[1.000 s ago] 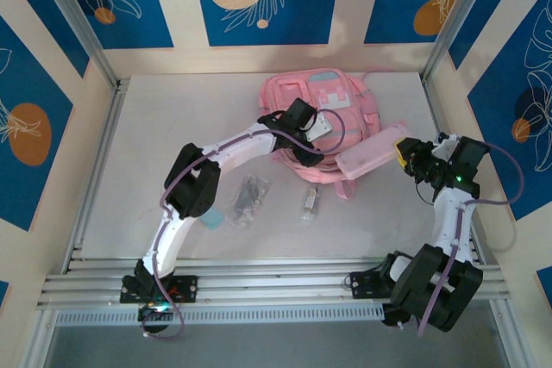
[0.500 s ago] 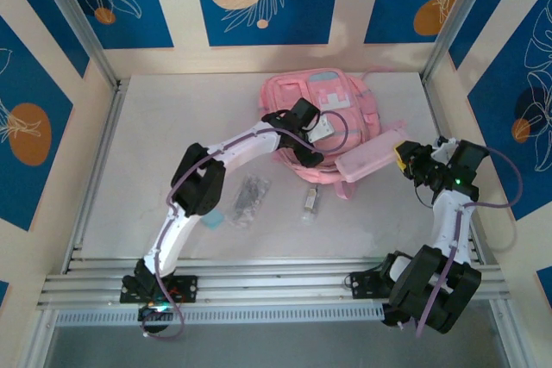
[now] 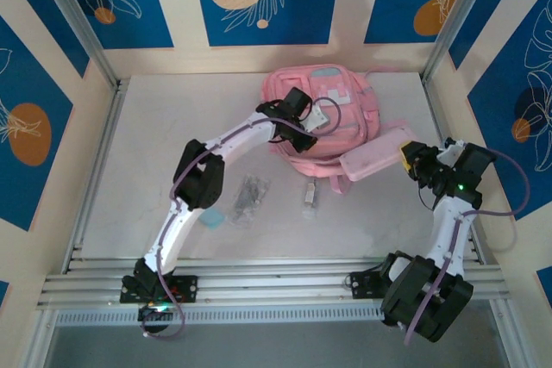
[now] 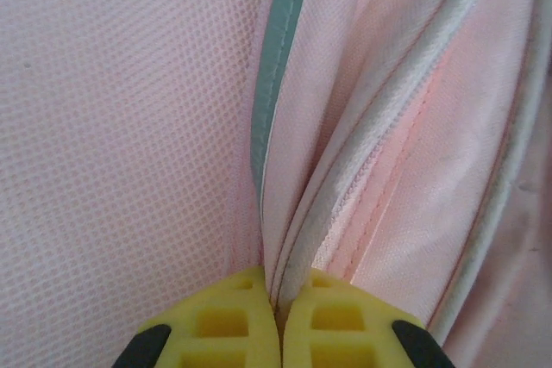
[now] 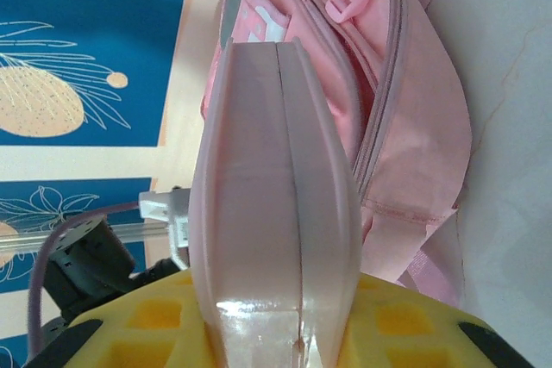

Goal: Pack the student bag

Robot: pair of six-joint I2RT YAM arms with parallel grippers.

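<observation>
Student bag [image 3: 345, 109], pink, lies at 12 o'clock on tabletop [image 3: 172, 144]. Left fingers [image 4: 220, 321], open a sec ago, now closed, pinching bag's zip seam. Right fingers [image 5: 147, 325] grip pink pencil case [image 3: 375, 152] at 3 o'clock.

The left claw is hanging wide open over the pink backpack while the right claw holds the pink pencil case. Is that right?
Not quite. The left claw is shut, pinching a fold of the student bag beside its zip seam, as the left wrist view shows. The rest stands: the right claw holds the pink pencil case.
</observation>
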